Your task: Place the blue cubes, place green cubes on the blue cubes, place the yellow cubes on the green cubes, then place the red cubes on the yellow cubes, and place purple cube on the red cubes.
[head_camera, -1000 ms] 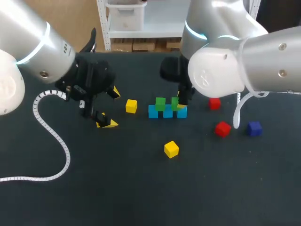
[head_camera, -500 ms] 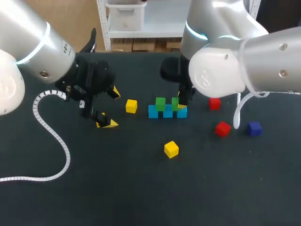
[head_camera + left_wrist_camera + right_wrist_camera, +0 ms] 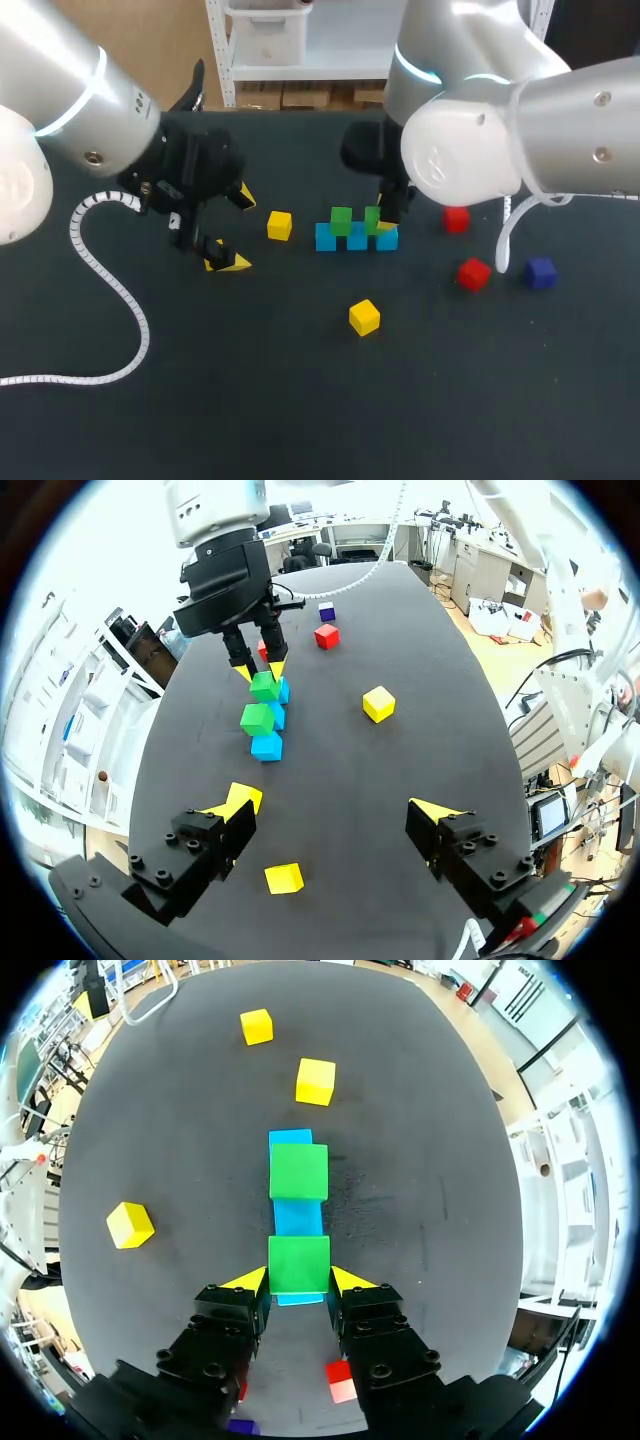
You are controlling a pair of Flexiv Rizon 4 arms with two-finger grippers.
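Three light-blue cubes [image 3: 356, 240] lie in a row mid-table. One green cube [image 3: 341, 220] rests on top of them. A second green cube [image 3: 298, 1264] sits on the row's right end, and my right gripper [image 3: 298, 1280] is shut on it from both sides; the same gripper [image 3: 383, 216] reaches down by the row in the head view. My left gripper [image 3: 235, 230] hovers open to the left, a yellow cube [image 3: 284, 878] on the table between its fingers. Another yellow cube [image 3: 365, 317] lies nearer the front. Two red cubes [image 3: 456, 220] [image 3: 474, 273] and a purple cube [image 3: 541, 272] sit at the right.
A white coiled cable [image 3: 110, 290] from my left arm loops over the table's left side. The dark table [image 3: 300, 400] stretches toward the front, in front of the yellow cube there.
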